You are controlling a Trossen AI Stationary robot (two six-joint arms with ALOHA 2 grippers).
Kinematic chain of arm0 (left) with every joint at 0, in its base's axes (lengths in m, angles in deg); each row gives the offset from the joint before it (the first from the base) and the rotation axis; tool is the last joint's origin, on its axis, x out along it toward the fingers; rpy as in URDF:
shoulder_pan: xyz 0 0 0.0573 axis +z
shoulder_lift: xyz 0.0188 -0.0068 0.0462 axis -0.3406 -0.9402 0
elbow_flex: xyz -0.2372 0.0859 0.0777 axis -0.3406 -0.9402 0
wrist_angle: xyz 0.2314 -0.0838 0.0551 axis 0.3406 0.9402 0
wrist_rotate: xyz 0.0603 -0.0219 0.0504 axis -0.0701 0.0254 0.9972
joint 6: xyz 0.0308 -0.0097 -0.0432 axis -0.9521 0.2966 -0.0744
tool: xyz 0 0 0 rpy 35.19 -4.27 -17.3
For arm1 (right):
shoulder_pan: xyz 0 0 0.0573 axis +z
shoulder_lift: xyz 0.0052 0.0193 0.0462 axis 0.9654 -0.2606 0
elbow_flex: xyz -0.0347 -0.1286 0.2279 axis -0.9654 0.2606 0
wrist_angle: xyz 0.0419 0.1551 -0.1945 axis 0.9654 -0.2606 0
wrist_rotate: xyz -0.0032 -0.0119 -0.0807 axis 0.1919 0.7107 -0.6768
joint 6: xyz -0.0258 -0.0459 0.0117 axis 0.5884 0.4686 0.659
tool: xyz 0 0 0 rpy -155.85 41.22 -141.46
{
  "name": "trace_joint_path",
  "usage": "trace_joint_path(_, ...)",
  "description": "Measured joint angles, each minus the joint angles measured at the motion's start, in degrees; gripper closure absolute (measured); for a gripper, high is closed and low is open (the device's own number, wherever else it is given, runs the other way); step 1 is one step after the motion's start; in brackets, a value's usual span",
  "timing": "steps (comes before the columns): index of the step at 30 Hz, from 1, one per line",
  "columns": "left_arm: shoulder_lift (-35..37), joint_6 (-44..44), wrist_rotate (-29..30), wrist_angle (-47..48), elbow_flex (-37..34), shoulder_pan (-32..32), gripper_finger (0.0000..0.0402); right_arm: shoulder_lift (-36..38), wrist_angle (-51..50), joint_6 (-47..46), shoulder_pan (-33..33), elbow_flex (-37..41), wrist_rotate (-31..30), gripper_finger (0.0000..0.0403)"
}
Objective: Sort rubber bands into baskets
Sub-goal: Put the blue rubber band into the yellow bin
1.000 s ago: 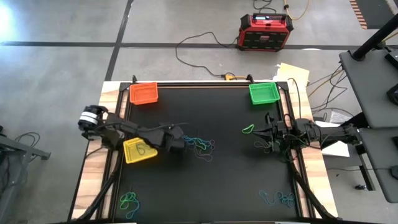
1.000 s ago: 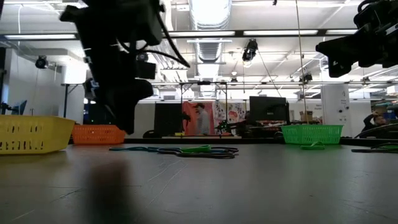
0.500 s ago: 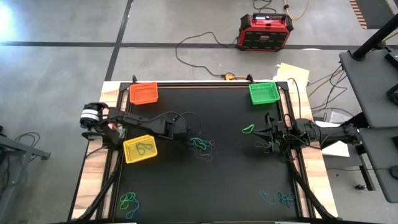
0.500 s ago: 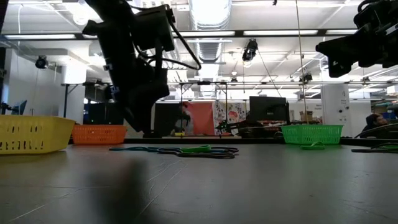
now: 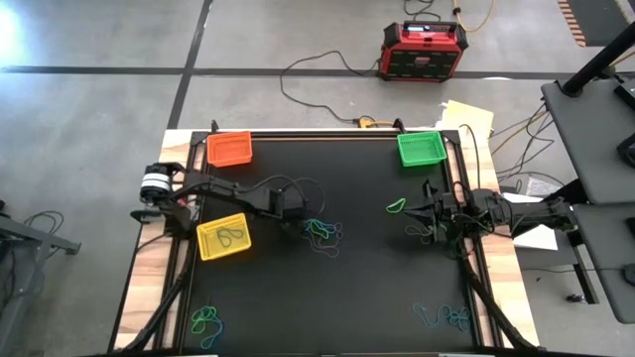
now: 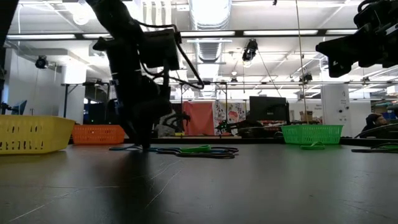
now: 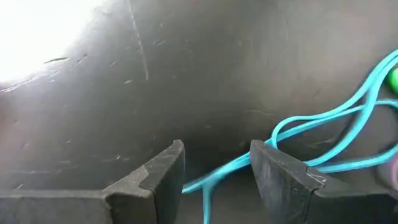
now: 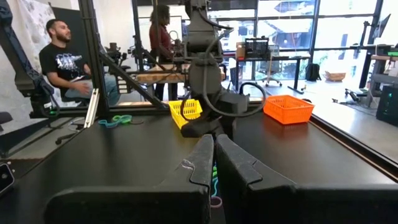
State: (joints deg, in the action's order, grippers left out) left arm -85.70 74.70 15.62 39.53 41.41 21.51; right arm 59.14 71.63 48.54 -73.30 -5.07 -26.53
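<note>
Between the spread left pincer [image 7: 214, 171] fingers, apparently untouched, a blue rubber band [image 7: 323, 124].

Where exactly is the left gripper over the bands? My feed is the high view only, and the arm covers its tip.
Observer: The left gripper is open, with a blue band running between its fingers on the mat.
Operator: Is it down at the mat?
Observer: In the low view its tip reaches the mat at the pile of bands.
Operator: And the right gripper?
Observer: The right gripper is shut and empty, and the low view shows it high above the mat.
</note>
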Motion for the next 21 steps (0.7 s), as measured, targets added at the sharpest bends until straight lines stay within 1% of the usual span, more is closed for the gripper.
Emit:
trace_joint_path(4, -1.5, -0.7, -1.7, 0.7, 0.2, 0.3, 0.0234, 0.0, 0.0, 0.0, 0.0, 0.0, 0.0, 0.0394)
trace_joint_path(9, -0.7, -0.8, -3.7, 1.6, 0.1, 0.3, 0.0249, 0.0, 0.0, 0.0, 0.0, 0.0, 0.0, 0.0394)
trace_joint_path(14, 2.4, -1.2, -5.0, 9.3, -0.4, 0.1, 0.0262, 0.0, 0.0, 0.0, 0.0, 0.0, 0.0, 0.0394)
trace_joint_path(16, 3.3, -0.6, -4.0, 11.9, -0.8, 0.0, 0.0264, 0.0, 0.0, 0.0, 0.0, 0.0, 0.0, 0.0394)
trace_joint_path(21, 2.3, -1.2, -2.9, 7.5, -1.5, 0.4, 0.0265, 0.0, 0.0, 0.0, 0.0, 0.0, 0.0, 0.0394)
